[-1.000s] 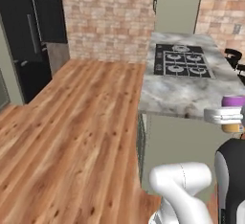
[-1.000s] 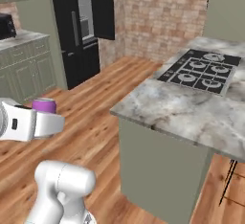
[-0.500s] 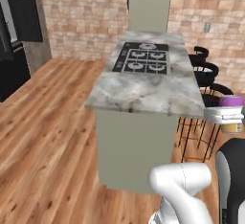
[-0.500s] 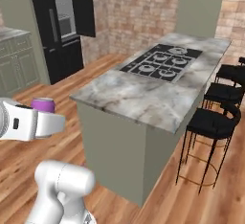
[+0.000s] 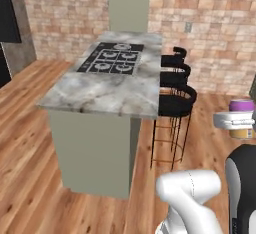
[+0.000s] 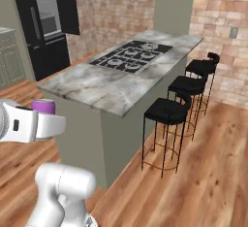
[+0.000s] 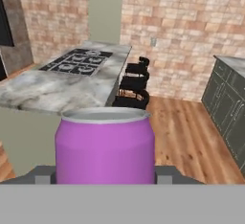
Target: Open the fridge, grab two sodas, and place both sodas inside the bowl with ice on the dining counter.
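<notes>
Midway through the task: I carry one soda across the kitchen

From left to right: the black fridge [image 6: 46, 27] stands far off, the stovetop counter [image 6: 116, 83] with black stools [image 6: 167, 112] sits in the middle, and my gripper [image 7: 105, 177] pinches the purple soda can [image 7: 105, 146] upright between its fingers; placing it in the bowl with ice looks still to do

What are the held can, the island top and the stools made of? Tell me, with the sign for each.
Can: likely painted metal, with a matte purple body and silvery rim.
Island top: looks like polished marble, grey-white with veining.
Stools: black, thin legs suggest metal; the seats' material is unclear.
</notes>
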